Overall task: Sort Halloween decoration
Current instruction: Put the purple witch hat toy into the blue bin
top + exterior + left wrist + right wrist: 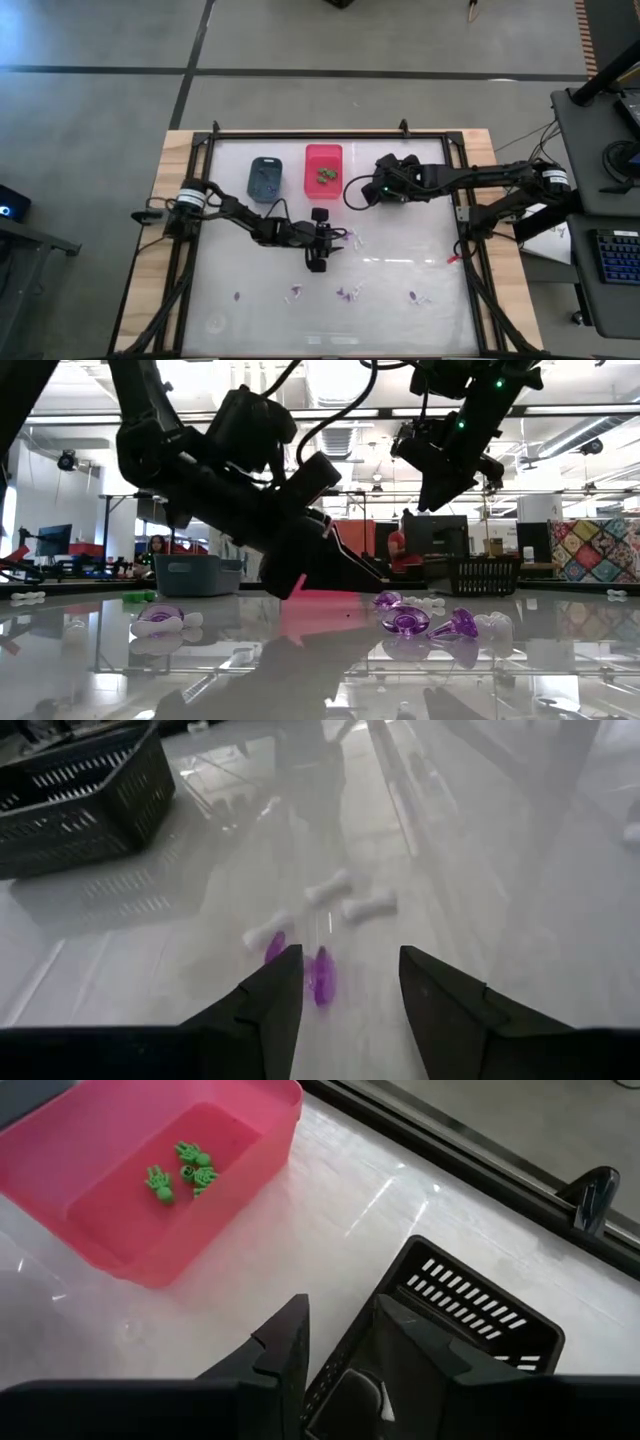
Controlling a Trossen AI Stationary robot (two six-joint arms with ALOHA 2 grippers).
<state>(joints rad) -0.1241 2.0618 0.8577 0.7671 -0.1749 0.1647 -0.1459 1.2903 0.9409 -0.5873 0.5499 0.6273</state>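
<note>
The Halloween decoration is small trinkets scattered on the glossy table. In the left wrist view, my left gripper (345, 975) is open and low over the table. A purple trinket (320, 978) lies between its fingertips, another purple one (274, 946) sits beside it, and white bone-shaped ones (366, 906) lie just beyond. My right gripper (340, 1315) hangs open above the black bin (480, 1330). A small white piece (383, 1400) shows low between its fingers; I cannot tell whether it lies in the bin. Green trinkets (185, 1175) lie in the pink bin (250, 1120).
The blue-grey bin (266, 178) and the pink bin (323, 160) stand side by side at the far middle of the table. More purple and white trinkets (345, 293) lie along the near part. A black frame rail (330, 133) borders the table top.
</note>
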